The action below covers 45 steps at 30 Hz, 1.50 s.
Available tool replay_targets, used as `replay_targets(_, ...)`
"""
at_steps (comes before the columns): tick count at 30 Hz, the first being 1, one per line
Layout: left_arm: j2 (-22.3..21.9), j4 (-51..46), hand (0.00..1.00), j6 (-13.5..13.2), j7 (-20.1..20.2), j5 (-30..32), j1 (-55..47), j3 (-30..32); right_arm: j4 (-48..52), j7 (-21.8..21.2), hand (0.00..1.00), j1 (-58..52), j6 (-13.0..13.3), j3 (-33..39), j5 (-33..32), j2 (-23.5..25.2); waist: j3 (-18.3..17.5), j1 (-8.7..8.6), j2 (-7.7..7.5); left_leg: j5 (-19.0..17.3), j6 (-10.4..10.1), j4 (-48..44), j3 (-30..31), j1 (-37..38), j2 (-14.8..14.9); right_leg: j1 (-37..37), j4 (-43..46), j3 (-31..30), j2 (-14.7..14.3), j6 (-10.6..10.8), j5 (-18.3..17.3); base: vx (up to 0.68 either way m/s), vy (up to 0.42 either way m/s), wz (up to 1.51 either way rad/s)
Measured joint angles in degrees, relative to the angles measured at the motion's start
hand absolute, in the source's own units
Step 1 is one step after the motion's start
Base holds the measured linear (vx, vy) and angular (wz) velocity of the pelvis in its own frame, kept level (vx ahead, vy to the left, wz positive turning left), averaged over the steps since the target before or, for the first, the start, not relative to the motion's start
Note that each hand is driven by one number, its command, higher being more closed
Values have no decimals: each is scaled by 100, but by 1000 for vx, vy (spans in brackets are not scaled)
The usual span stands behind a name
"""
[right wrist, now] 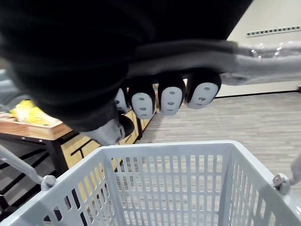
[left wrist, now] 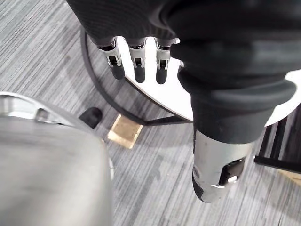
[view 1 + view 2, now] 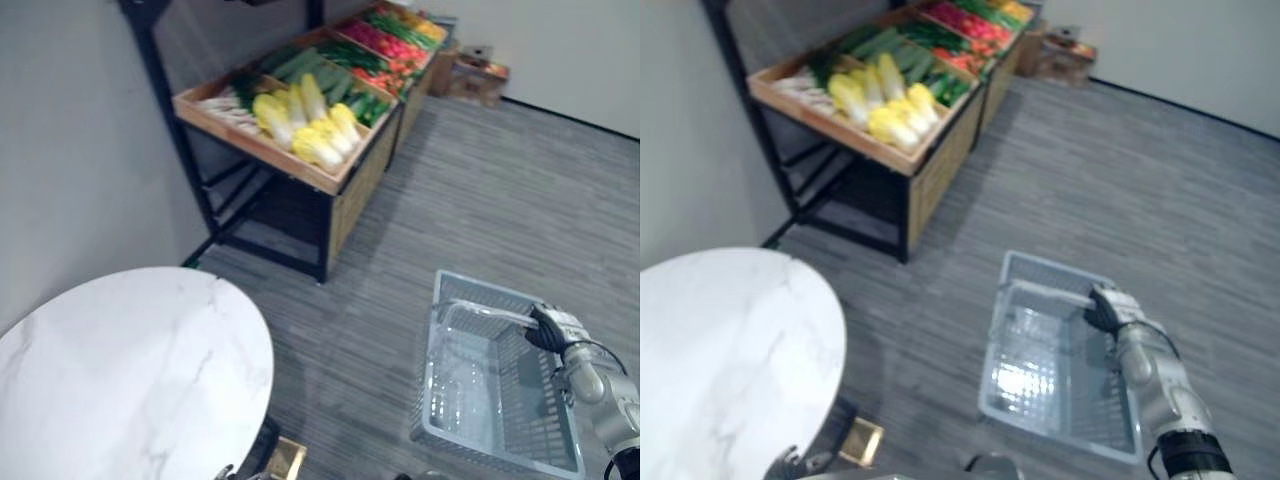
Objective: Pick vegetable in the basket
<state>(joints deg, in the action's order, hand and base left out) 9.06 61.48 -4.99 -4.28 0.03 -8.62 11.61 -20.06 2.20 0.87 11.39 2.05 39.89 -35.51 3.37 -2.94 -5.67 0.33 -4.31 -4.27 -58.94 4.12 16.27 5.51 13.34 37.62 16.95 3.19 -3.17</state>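
Where the basket hangs: the pale blue-grey plastic lattice basket (image 3: pixel 470 390) hangs by its thin grey bar handle (image 3: pixel 485 312) at the robot's right side, low over the grey striped carpet floor (image 3: pixel 480 190), mouth up so it can take produce.
Right hand: the right hand (image 3: pixel 548 328) is wrapped over the handle, its pale-tipped fingers (image 1: pixel 170 99) curled round the bar. A hook grip like this carries the load and leaves the mouth clear.
Inside the basket: nothing but bare mesh bottom and walls, so by my reading no picking is done yet.
Left hand: the left hand (image 2: pixel 136 61) hangs with fingers straight and thumb (image 2: pixel 218 174) apart, holding nothing, just beside the round white marble-topped table (image 3: pixel 130 370). It is probably free to do the picking.
Vegetables: yellow-white leafy cabbages (image 3: pixel 310 125) lie in the near bin of the slanted wooden display stand on black metal legs (image 3: pixel 255 145). Long green vegetables (image 3: pixel 320 70) lie behind them, and red ones (image 3: pixel 395 45) farther along. The tilt presents the goods to a reaching hand.
Gap: stand and basket are well apart, with open floor between them, and neither hand is near the produce.
Step in hand: likely the approach to the stand, with the basket carried along.
Risk: a hanging basket may sway, so a vegetable dropped toward it could miss.
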Motion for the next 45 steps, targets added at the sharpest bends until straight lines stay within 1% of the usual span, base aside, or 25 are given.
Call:
replay_targets(1,-16,27,0,19,0,0,24,10,-1,0,100,6,-16,-29,1,-16,26,3,89,22,-36,-39,-62,1,78,-27,-169,-32,-123,24,-20,-54,-316,-66)
replay_targets(2,-168,33,0,11,-9,1,28,18,-1,0,100,-51,-59,-37,8,-25,78,-10,369,117,-106,-140,-169,-1,312,-75,-439,-56,-445,-46,71,-50,-251,-48)
replay_targets(3,-216,37,0,12,-12,1,24,18,-1,0,100,-112,-79,-39,8,-24,108,-20,393,138,-113,-207,-171,-13,377,-90,-512,-62,-540,-64,82,-55,-259,-38)
replay_targets(4,-276,37,0,12,-24,1,24,18,-1,-1,100,-200,-86,-39,7,-24,110,-18,513,159,-107,-386,-162,-21,564,-127,-565,-90,-677,-96,61,-29,-185,-21)
replay_targets(5,-321,28,0,12,-34,2,28,12,7,-1,100,-296,-83,-46,2,-23,132,-33,612,167,-99,-839,-129,-56,891,-184,-568,-143,-809,-192,-4,-18,-177,-22)
replay_targets(7,-325,-2,0,9,-34,1,10,9,108,-1,100,-373,-82,-64,0,-23,145,-24,657,342,27,-1648,172,-168,1331,-253,-571,-273,-923,-303,-77,7,-163,-41)
replay_targets(8,-309,-12,0,2,-42,-4,-22,12,175,1,100,-388,-64,-91,1,-26,163,-15,635,618,108,-2127,656,-254,1495,-348,-614,-477,-958,-333,-93,12,-140,-63)
replay_targets(9,-290,-16,0,-8,-43,-15,-38,11,177,11,100,-385,-61,-105,0,-30,181,2,612,562,-7,-2338,997,-351,1491,-400,-650,-611,-948,-345,-98,4,-82,-81)
replay_targets(11,-298,-11,0,-103,-45,-138,-138,-10,187,41,100,-329,-63,-247,-48,-81,195,9,591,-25,-338,-2769,2450,-686,890,-458,-795,-1069,-858,-301,-104,-1,-9,-97)
replay_targets(12,-318,-18,0,-119,-50,-165,-179,-6,187,41,100,-326,-63,-293,-49,-73,196,24,593,-180,-400,-2736,2750,-732,696,-457,-844,-1206,-865,-264,-94,25,31,-110)
replay_targets(13,-358,-53,0,-124,-55,-184,-280,-7,186,41,100,-331,-62,-388,-53,-63,208,38,600,-405,-465,-2457,3215,-789,313,-449,-926,-1422,-893,-245,-83,60,62,-100)
replay_targets(17,-479,-133,0,-198,-89,-223,-369,3,187,40,100,-329,-64,-471,-54,-94,362,100,718,-377,-463,-360,4425,-785,-561,-270,-905,-1995,-1021,-99,14,68,144,-82)
replay_targets(18,-504,-163,0,-197,-90,-223,-369,6,187,40,100,-321,-63,-479,-54,-136,391,139,769,-274,-415,-152,4569,-788,-582,-237,-902,-2108,-1069,-47,46,60,199,-87)
replay_targets(19,-505,-228,0,-199,-97,-224,-376,14,176,37,100,-313,-65,-510,-55,-131,419,204,740,-330,-154,-76,4609,-694,-669,-159,-920,-2286,-1058,32,95,140,249,-68)
replay_targets(20,-447,-338,0,-220,-105,-225,-382,56,189,32,100,-274,17,-603,-55,-131,464,226,662,-382,-160,-2,4689,-691,-842,-209,-1165,-2407,-944,242,268,135,206,-54)
replay_targets(23,-379,-361,0,-231,-106,-223,-362,64,188,15,100,-237,151,-634,-55,-136,532,177,521,-387,-21,-49,4544,-673,-1116,-348,-1547,-2520,-728,318,587,119,184,-22)
replay_targets(27,-382,-383,0,-233,-97,-211,-333,-19,187,-17,100,-258,184,-713,-150,-135,514,179,551,-400,3,-105,4575,-588,-1303,-420,-1579,-2573,-584,340,600,91,64,-11)
replay_targets(33,-340,-381,0,-236,-93,-200,-285,-161,133,-19,100,-360,160,-717,-168,-132,497,274,514,-488,132,-84,4514,-479,-1298,-354,-1435,-2655,-607,368,615,52,16,-16)
replay_targets(36,-350,-319,0,-235,-94,-196,-285,-296,116,-21,100,-479,119,-697,-166,-88,470,296,644,-843,360,-12,4624,-401,-1137,330,-107,-2627,-630,481,448,-1,76,-14)
replay_targets(38,-223,-262,0,-230,-93,-154,-337,-341,124,22,100,-617,55,-609,-151,205,542,281,479,-1040,611,94,4702,-70,-1211,906,1703,-2594,-358,369,428,-38,113,13)
replay_targets(39,-177,-262,0,-227,-92,-148,-370,-345,132,24,100,-615,50,-503,-149,278,551,279,387,-1089,668,92,4717,29,-1283,1041,2127,-2607,-238,271,495,-10,111,24)
replay_targets(40,-131,-261,0,-205,-94,-147,-417,-347,135,32,100,-623,47,-386,-151,310,565,277,329,-1178,778,89,4784,219,-1357,1250,2811,-2652,-48,-61,808,74,81,33)
replay_targets(41,-112,-271,0,-199,-100,-140,-438,-355,132,51,100,-646,43,-322,-152,375,573,221,336,-1241,860,77,4901,359,-1353,1436,3252,-2704,22,16,879,94,77,35)
replay_targets(43,-44,-279,0,-192,-118,-135,-449,-399,145,110,100,-639,39,-269,-153,556,570,176,346,-1291,908,33,5029,396,-1283,1532,3066,-2462,38,-60,401,145,48,39)
replay_targets(45,-14,-288,0,-188,-149,-111,-426,-396,136,116,100,-618,38,-267,-158,630,583,161,378,-1372,874,1,5136,377,-1218,1522,1728,-2067,1,-11,407,268,-16,33)
